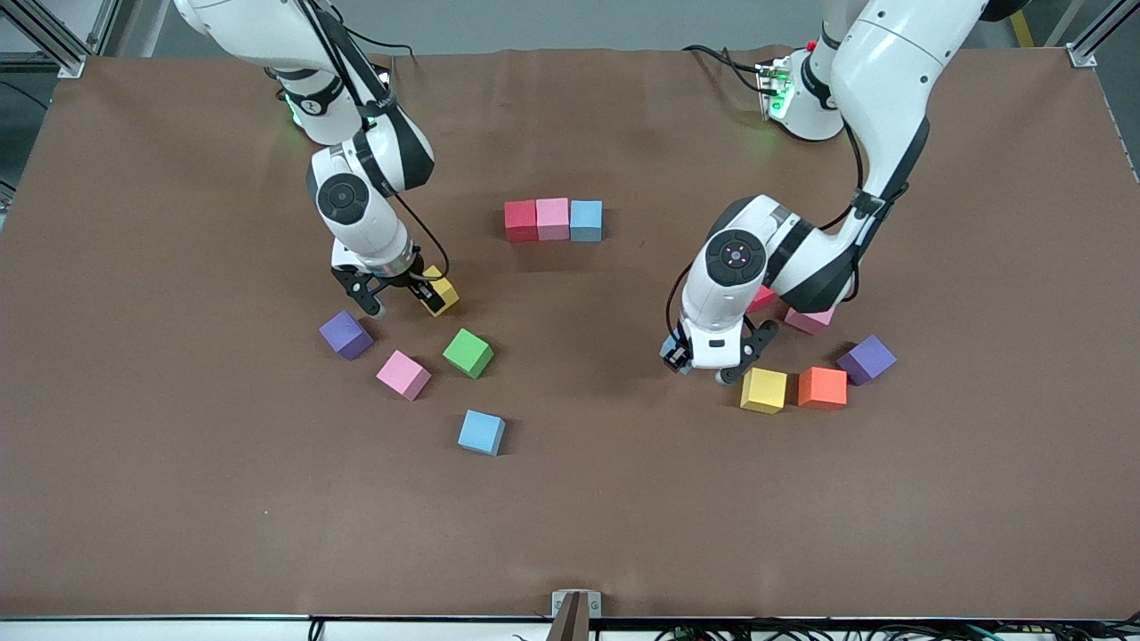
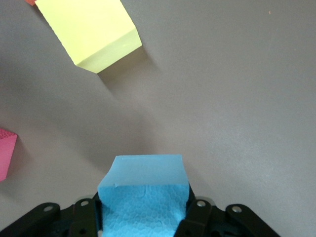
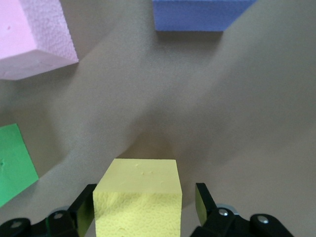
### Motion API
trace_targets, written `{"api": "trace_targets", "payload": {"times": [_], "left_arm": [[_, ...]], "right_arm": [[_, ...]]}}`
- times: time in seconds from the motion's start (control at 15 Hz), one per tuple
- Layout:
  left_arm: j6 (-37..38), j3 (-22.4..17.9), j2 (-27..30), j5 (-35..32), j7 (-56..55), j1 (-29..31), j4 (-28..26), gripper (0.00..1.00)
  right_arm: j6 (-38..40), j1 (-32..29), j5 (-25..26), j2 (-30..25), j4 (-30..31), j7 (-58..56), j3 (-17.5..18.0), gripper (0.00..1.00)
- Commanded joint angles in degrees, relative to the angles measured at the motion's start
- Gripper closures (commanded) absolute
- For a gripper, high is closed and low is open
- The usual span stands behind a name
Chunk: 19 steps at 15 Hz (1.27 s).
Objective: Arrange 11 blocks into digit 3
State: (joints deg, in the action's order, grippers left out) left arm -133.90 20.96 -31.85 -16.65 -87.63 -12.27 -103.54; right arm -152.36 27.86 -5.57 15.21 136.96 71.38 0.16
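Built so far: 1 row of 3 cubes, touching, mid-table toward the bases: red cube (image 1: 520, 220), pink cube (image 1: 552, 218), light blue cube (image 1: 586, 220). Reads as 1 bar of the digit 3.
Progress: 3 of 11 placed, 8 left; approx a quarter done, judged from the layout.
Left gripper (image 1: 703, 368): low at the table near the left arm's cluster, clenched on a blue cube (image 2: 143, 197); fingers tight on both sides.
Right gripper (image 1: 398, 301): low at the table, fingers straddling a yellow cube (image 3: 138, 200) w/ gaps both sides; not gripping yet, or so it looks.
Loose, right arm's end: green cube (image 1: 468, 352), pink block (image 1: 403, 374), blue block (image 1: 482, 432), purple cube (image 1: 346, 335) (not needed).
Loose, left arm's end: yellow block (image 1: 764, 390), orange cube (image 1: 823, 387), pink foam cube (image 1: 810, 320), a red one mostly hidden by the arm, purple block (image 1: 867, 359) (not needed).
Left to do: 2 more bars + 2 single links.
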Motion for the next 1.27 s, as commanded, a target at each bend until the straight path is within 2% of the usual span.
{"api": "trace_targets", "payload": {"times": [0.0,0.27,0.33,0.4,0.53,0.6,0.73,1.2], "left_arm": [[1.28,0.13,0.03,1.09,0.52,-0.04,0.44,0.56],[4.25,0.22,0.38,1.09,0.61,0.14,0.62,0.56],[4.44,0.22,0.39,1.09,0.61,0.14,0.62,0.56],[4.44,0.22,0.39,1.09,0.61,0.14,0.62,0.56],[4.44,0.22,0.30,1.09,0.53,-0.04,0.70,0.56],[4.44,0.22,0.30,1.09,0.35,-0.12,0.62,0.56],[4.44,0.22,0.30,1.09,0.35,-0.12,0.62,0.56],[4.44,0.22,-0.05,1.09,0.35,-0.12,0.62,0.56]], "right_arm": [[-0.39,-0.70,-0.23,-0.53,0.33,3.15,0.90,0.12],[-0.39,-0.70,-0.31,-0.45,0.24,3.24,0.90,0.13],[-0.39,-0.70,-0.32,-0.45,0.15,3.15,0.90,0.21],[-0.30,-0.70,-0.32,-0.27,0.06,3.15,0.90,0.36],[-0.21,-0.44,-0.23,-0.18,-0.11,3.15,0.90,0.74],[-0.04,-0.44,-0.23,-0.18,-0.29,3.15,0.99,0.80],[0.31,-0.09,-0.23,-0.01,-1.08,2.80,1.25,0.84],[0.31,7.02,0.30,1.13,-5.20,-2.38,1.25,0.92]]}}
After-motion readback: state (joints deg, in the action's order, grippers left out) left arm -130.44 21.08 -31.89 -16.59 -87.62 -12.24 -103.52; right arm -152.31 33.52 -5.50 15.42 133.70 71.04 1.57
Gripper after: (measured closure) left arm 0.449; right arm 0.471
